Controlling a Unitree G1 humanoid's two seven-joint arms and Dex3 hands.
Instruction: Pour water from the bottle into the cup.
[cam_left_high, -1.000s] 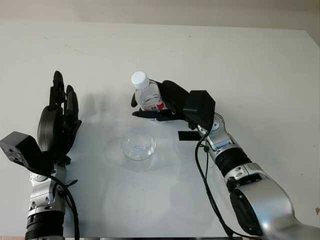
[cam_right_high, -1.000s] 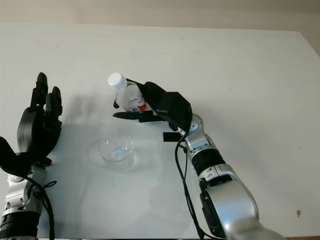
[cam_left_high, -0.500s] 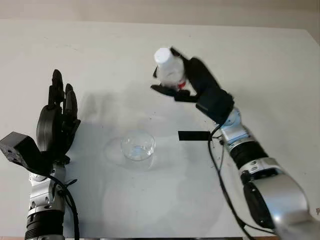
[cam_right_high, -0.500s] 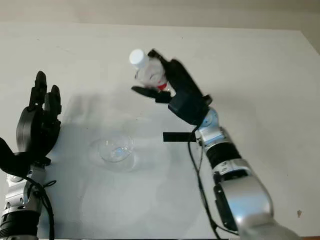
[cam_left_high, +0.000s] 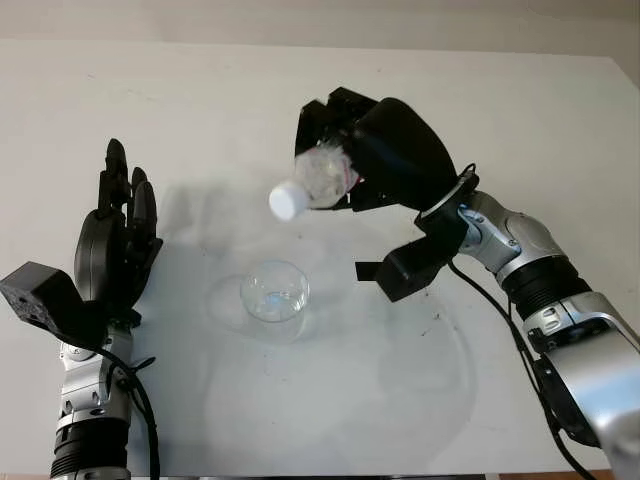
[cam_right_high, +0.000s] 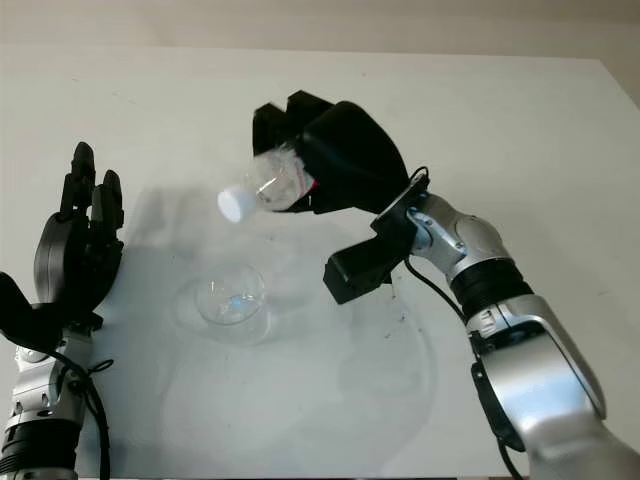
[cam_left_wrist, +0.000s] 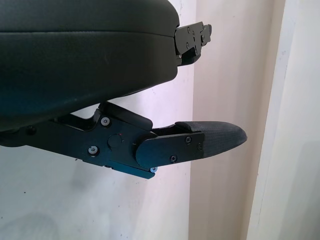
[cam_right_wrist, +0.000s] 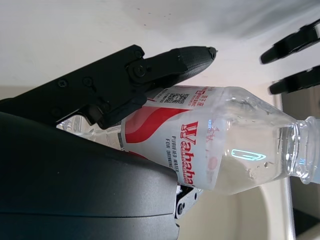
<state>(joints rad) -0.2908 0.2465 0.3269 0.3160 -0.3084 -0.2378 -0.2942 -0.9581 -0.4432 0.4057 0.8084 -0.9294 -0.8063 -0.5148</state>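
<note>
White table (cam_left_high: 520, 110) carrying a clear cup (cam_left_high: 275, 296). Right hand (cam_left_high: 375, 150) clamped on the capped bottle (cam_left_high: 315, 180), tilted cap-down in the air above the cup. Left hand (cam_left_high: 115, 235), open, at the table's left.

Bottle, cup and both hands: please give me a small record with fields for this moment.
bottle: tilted, white cap on, pointing down toward the cup
cup: clear, upright on the table, below and slightly left of the cap
right hand: raised, fingers shut on the bottle
left hand: open, at the table's left side
</note>
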